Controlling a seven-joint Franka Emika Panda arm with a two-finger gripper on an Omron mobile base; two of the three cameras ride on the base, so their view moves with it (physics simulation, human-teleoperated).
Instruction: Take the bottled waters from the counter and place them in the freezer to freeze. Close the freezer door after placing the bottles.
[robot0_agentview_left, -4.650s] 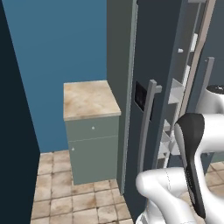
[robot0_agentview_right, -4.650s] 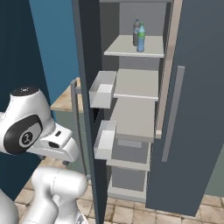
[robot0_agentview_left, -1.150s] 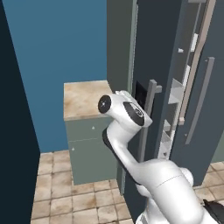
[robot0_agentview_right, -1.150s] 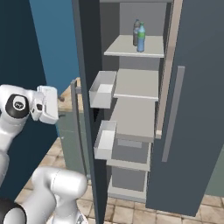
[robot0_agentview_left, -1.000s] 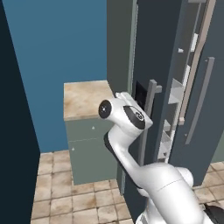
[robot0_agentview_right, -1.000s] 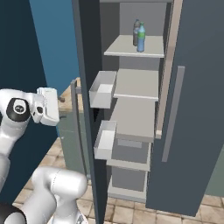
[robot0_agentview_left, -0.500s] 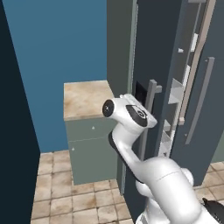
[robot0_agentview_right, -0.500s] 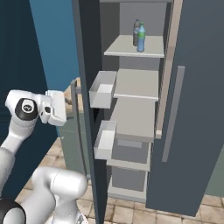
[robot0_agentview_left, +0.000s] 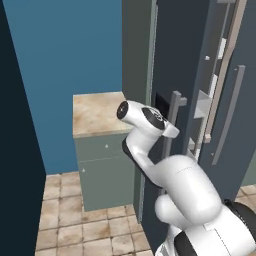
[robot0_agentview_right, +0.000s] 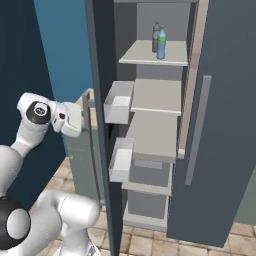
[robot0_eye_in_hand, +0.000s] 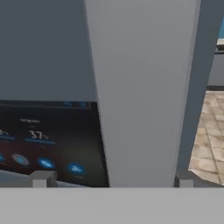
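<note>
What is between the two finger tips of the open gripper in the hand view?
The grey bar handle of the freezer door stands between the finger tips of the gripper. The hand view shows this; the black display panel lies beside the handle.

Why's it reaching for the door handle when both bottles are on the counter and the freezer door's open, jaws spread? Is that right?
One thing is off: both bottles already stand on the top shelf inside the freezer, as the right base view shows, not on the counter. The rest holds: the door is open and the gripper is spread around the handle.
</note>
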